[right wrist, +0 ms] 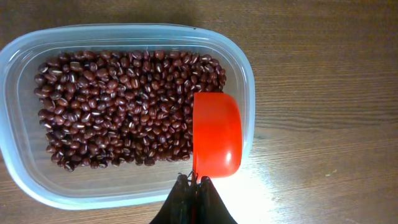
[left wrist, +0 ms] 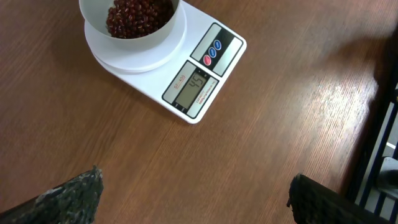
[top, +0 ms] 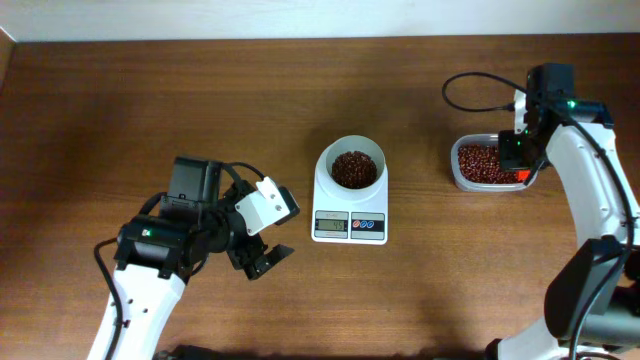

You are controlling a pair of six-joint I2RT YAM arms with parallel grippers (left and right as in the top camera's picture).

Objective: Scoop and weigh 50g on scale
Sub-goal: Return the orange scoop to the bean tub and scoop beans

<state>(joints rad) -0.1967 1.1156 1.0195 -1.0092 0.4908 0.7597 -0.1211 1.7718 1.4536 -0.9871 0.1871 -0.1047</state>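
The white scale [top: 350, 215] stands mid-table with a round white bowl [top: 351, 167] holding dark red-brown beans [top: 354, 169]; in the left wrist view the scale [left wrist: 199, 74] and its lit display [left wrist: 193, 90] sit at the top. More beans [right wrist: 118, 109] fill a clear tub [right wrist: 15, 53], also seen at the right of the overhead view [top: 487, 164]. My right gripper [right wrist: 194, 182] is shut on the handle of an orange-red scoop [right wrist: 216, 134], turned on its side at the tub's right end. My left gripper [top: 262, 257] stands open over bare wood, left of the scale.
The right arm's black cable [top: 475, 95] loops over the table behind the tub. The table's back edge [top: 300, 40] meets a white wall. Bare brown wood lies between the scale and the tub.
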